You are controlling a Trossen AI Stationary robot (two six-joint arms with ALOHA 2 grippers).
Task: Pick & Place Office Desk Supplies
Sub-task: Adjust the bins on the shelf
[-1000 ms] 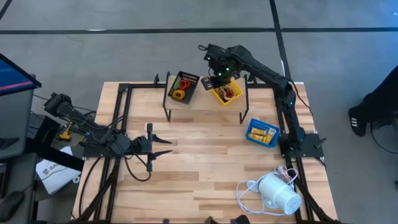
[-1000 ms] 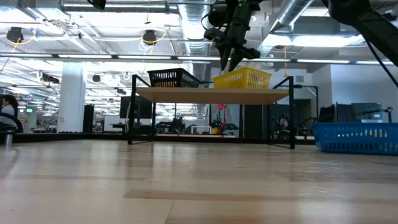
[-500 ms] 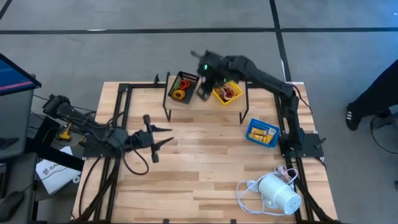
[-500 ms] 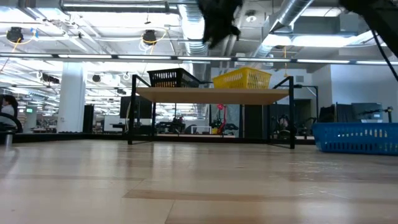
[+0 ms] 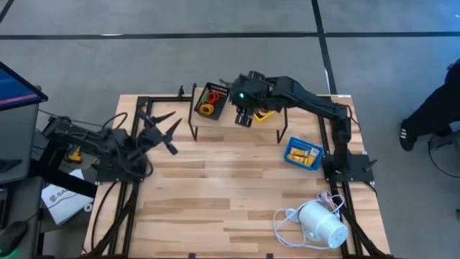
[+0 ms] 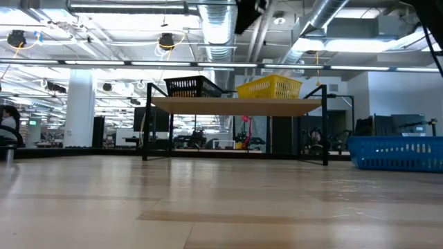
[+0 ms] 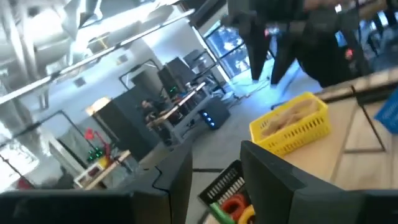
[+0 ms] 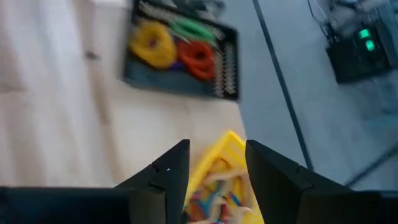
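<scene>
Hovering above the raised shelf point(image 5: 237, 115) at the far edge of the table point(image 5: 230, 194), the right hand point(image 5: 243, 115) sits between the black mesh tray point(image 5: 210, 99) and the yellow tray point(image 5: 264, 108), its fingers apart with nothing between them. In the right wrist view the yellow tray lies just under the fingertips and the black one farther ahead. This arm is far nearer both trays than the left hand point(image 5: 159, 126), which waits over the table's left side, fingers apart and empty. The black tray holds yellow, red and green band loops point(image 8: 177, 46); the yellow tray holds mixed coloured bands; the blue tray point(image 5: 302, 153), on the table by the right arm's base, holds small yellow pieces.
</scene>
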